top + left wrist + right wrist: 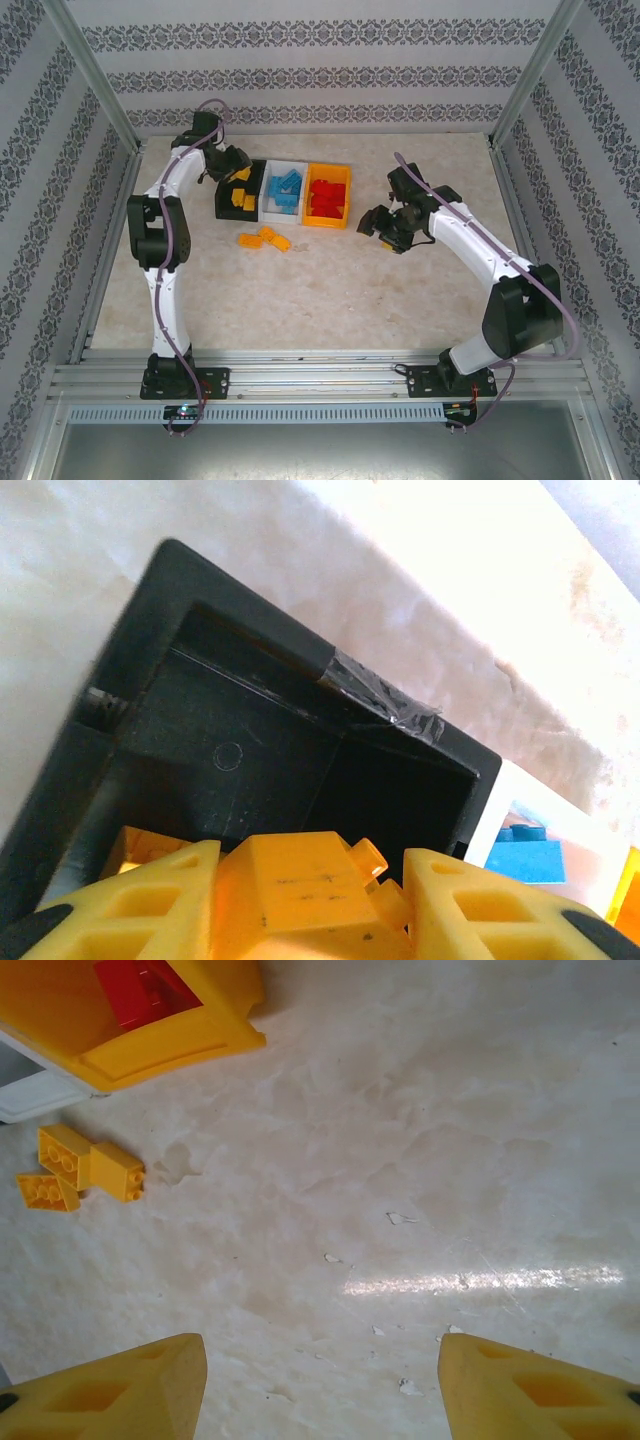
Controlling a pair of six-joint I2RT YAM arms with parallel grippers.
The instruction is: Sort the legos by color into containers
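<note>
**Step in hand:** depositing a yellow brick. The left gripper (312, 925) hangs over the black bin (240, 750), its jaws closed part-way on a yellow brick (300, 880) gripped between the two fingers. The brick is inside the bin's rim line and above the yellow bricks already stored there (240, 196). The white bin (283, 205) holds the blue bricks (287, 187) and the orange bin (326, 218) holds the red bricks (326, 192).

**Next move:** open the jaws to drop the brick, then lift straight up. Three loose yellow bricks (265, 238) remain on the table (330, 290), just in front of the bins.

**Clearances:** keep the fingers off the black bin's walls, above all the wall shared with the white bin. The table around the loose bricks is bare. The right gripper (320, 1390) hovers wide open and empty over bare table, well apart from the bins.
</note>
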